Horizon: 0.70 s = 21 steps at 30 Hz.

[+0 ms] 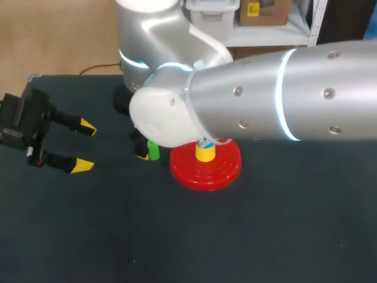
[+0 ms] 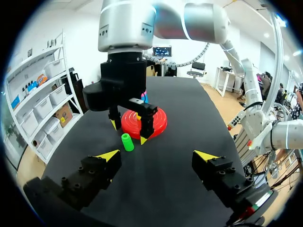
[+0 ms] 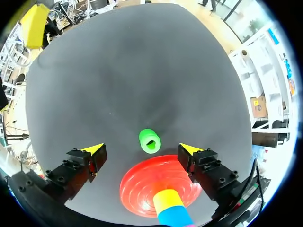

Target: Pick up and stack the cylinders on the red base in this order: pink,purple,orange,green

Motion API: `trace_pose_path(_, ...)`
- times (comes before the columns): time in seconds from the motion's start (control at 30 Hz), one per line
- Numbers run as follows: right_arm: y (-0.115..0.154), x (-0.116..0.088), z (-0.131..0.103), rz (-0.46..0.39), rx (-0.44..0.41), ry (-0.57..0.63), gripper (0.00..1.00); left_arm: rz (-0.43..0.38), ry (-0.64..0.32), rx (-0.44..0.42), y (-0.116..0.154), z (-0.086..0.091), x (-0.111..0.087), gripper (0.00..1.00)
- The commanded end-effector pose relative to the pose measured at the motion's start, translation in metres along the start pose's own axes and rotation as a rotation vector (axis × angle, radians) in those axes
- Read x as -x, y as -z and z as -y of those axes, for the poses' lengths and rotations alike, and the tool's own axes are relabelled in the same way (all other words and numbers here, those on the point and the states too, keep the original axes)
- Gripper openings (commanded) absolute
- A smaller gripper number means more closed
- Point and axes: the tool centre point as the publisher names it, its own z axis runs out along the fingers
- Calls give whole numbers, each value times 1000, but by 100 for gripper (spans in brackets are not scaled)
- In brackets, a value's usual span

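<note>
Right wrist view: green cyl (image 3: 149, 140) sits btwn tips of wide-open, empty right claw (image 3: 141, 149).

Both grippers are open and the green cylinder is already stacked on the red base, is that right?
Not quite. The green cylinder is not stacked: it sits on the table beside the red base, as the right wrist view shows. Both the left gripper and the right gripper are open.

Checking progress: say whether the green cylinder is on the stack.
Off. The green cylinder sits on the table beside the red base, not on its stack.
</note>
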Motion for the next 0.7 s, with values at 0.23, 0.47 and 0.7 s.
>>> trace_pose_path(0.23, -11, 0, 2, -13, 4, -11, 100, 4, -3, 3, 0, 1, -2, 100)
trace_pose_path(0.47, -15, 0, 2, -20, 6, -14, 100, 4, -3, 3, 0, 1, -2, 100)
trace_pose_path(0.7, -19, -1, 3, -27, 6, -22, 100, 4, -3, 3, 0, 1, -2, 100)
